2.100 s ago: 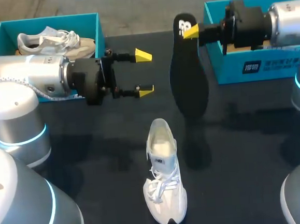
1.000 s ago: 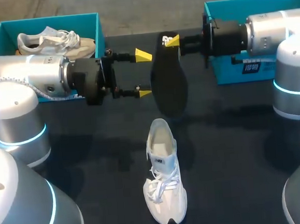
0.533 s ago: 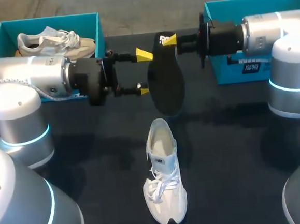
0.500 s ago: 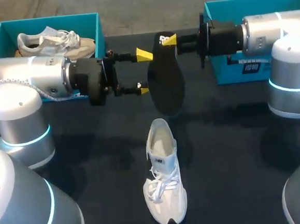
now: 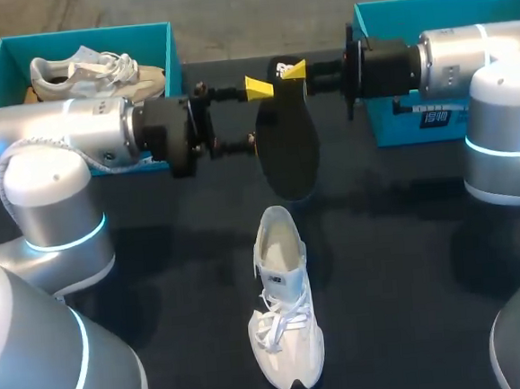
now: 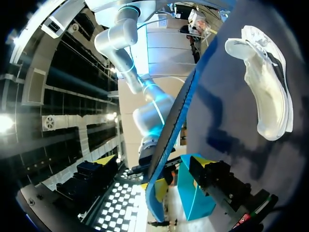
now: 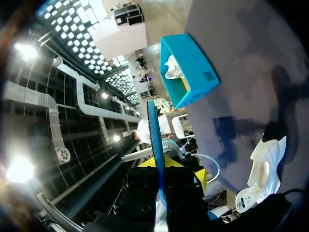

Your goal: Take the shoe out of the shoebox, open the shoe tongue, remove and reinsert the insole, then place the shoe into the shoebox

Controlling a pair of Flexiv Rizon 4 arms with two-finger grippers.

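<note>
Two yellow tips of right gripper (image 5: 290, 69) pinch the narrow upper end of black insole (image 5: 289, 152), one on each face. Insole hangs in the air above the table, wide end down, edge-on in both wrist views. Left gripper (image 6: 155, 163) is spread wide, with the insole passing between its fingers, which stand clear of both faces. White shoe (image 5: 285, 310) sits upright on dark table (image 5: 401, 264) near the insole's lower end, heel toward it, toe toward the robot. Right shoebox (image 5: 425, 6), teal, lies behind the right arm. Left shoebox (image 5: 76, 35), teal, holds pale second shoe (image 5: 88, 71).
</note>
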